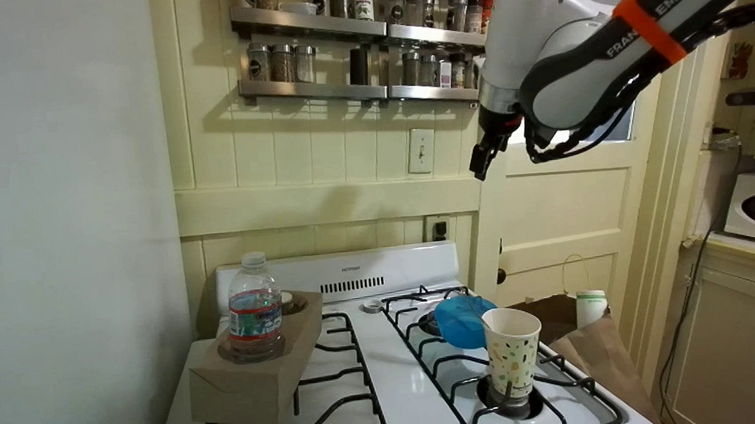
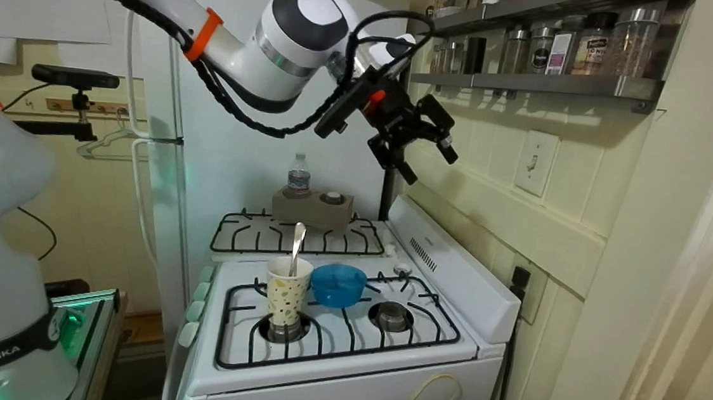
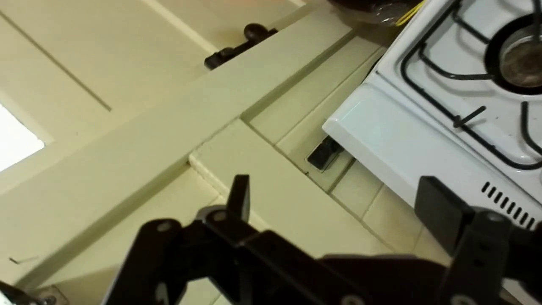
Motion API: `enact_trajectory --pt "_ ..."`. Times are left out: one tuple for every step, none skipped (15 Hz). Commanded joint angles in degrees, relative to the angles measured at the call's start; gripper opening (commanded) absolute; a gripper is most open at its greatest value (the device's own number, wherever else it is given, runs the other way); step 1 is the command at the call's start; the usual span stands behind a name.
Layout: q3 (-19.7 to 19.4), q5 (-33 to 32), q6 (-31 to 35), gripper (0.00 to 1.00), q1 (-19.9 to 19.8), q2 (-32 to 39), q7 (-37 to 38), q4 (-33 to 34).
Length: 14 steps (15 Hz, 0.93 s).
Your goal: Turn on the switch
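The switch is a small white upright wall plate with a tiny toggle on the cream panelled wall, below the spice shelves. It shows in both exterior views (image 1: 421,151) (image 2: 536,162). It does not show in the wrist view. My gripper (image 1: 479,166) hangs in the air above the stove, apart from the switch. In an exterior view the gripper (image 2: 429,163) has its fingers spread and stands left of the switch in the picture. In the wrist view the gripper (image 3: 338,201) is open, with nothing between its fingertips.
Metal shelves (image 1: 317,88) with spice jars sit above the switch. An outlet (image 2: 524,293) with a black plug is below it. The white stove (image 1: 400,368) carries a paper cup (image 1: 514,354), a blue bowl (image 1: 464,323) and a bottle (image 1: 254,311) on a cardboard box (image 1: 238,391). A door (image 1: 561,207) stands beside the wall.
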Motion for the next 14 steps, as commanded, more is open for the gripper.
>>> enact_trajectory --pt "3.97 -15.76 8.25 1.0 -7.7 9.38 3.96 6.81" --pt "4.78 -20.44 9.18 1.0 -9.13 11.32 4.92 8.89" --pt "5.13 -25.01 9.71 1.0 -9.9 12.66 6.1 10.66" --pt "5.72 -29.52 9.37 1.0 -10.31 13.26 8.6 12.53" --pt "5.77 -33.99 8.53 1.0 -10.08 13.37 12.25 14.18" --pt "4.27 -27.05 8.72 1.0 -9.15 11.86 7.45 10.49" --pt "4.56 -29.96 8.72 1.0 -9.35 12.59 9.41 12.18" --pt "4.76 -31.17 8.72 1.0 -9.37 12.92 10.19 13.16" --pt "4.92 -31.51 8.72 1.0 -9.37 13.02 10.31 13.65" --pt "5.02 -31.58 8.72 1.0 -9.37 13.02 10.31 13.81" --pt "5.06 -31.62 8.72 1.0 -9.37 13.03 10.31 13.85" --pt "5.06 -31.66 8.71 1.0 -9.37 13.03 10.31 13.85" --pt "5.72 -33.81 7.37 1.0 -8.74 12.4 11.82 13.38" --pt "6.44 -35.41 6.92 1.0 -8.02 12.35 14.58 12.87"
